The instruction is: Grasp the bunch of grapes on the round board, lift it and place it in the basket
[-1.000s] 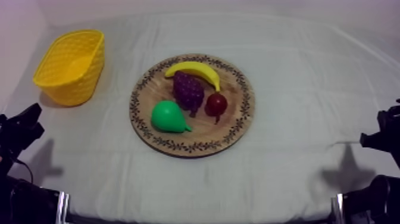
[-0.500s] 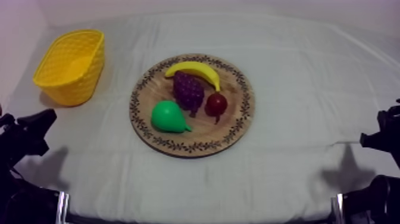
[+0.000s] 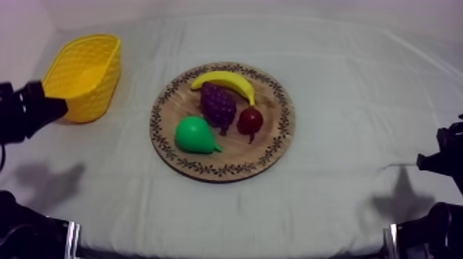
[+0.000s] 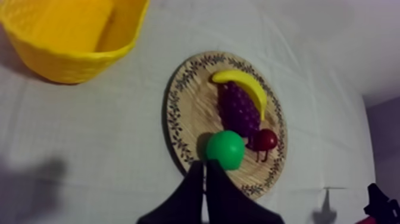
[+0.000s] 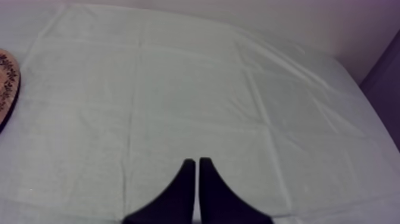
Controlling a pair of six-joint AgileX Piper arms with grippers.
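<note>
Careful: your left gripper (image 4: 204,171) and right gripper (image 5: 197,168) have jaws pressed together; unless the left spreads, you can't grasp the grapes (image 3: 218,105).

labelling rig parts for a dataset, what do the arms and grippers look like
Both arms are black and blocky: the left arm and the right arm show as dark angular shapes. The left gripper and right gripper each have two smooth black fingers, broad at the base and tapering to narrow tips. No markings are visible. Each arm's lower part carries a pale band.
</note>
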